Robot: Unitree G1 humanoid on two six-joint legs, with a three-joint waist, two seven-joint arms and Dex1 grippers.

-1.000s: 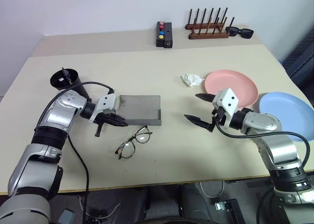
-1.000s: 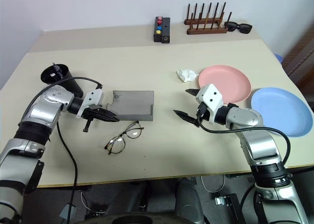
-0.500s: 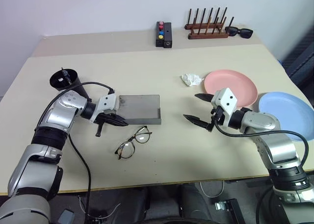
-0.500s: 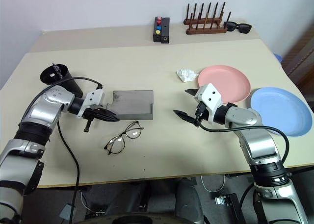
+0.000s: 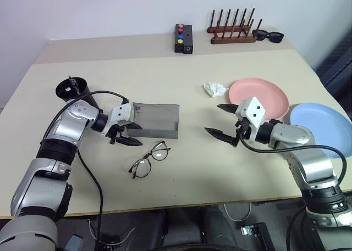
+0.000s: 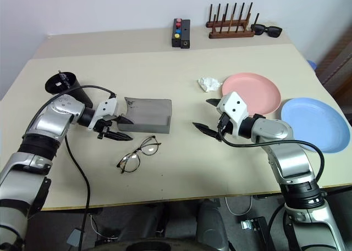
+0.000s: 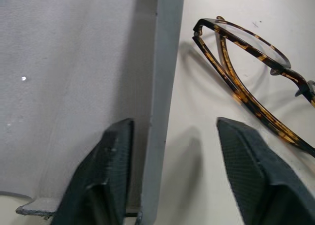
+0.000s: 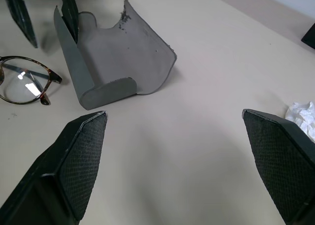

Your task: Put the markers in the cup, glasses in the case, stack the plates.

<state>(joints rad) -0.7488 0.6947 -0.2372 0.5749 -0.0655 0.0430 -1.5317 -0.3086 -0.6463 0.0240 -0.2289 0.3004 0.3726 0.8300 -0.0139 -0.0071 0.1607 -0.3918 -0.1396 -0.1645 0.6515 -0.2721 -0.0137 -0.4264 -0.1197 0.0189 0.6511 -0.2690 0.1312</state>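
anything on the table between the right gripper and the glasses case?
Nothing: bare tabletop between the right gripper and the case, seen in the head views and the right wrist view.

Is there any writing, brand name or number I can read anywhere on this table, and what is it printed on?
No readable text anywhere in these pictures.
Grey case: plain, no lettering visible.
Black cup: no label visible.
Pink plate and blue plate: blank.
Small black box: coloured buttons, any marking too small to read.
Glasses: no marking visible on the frame.
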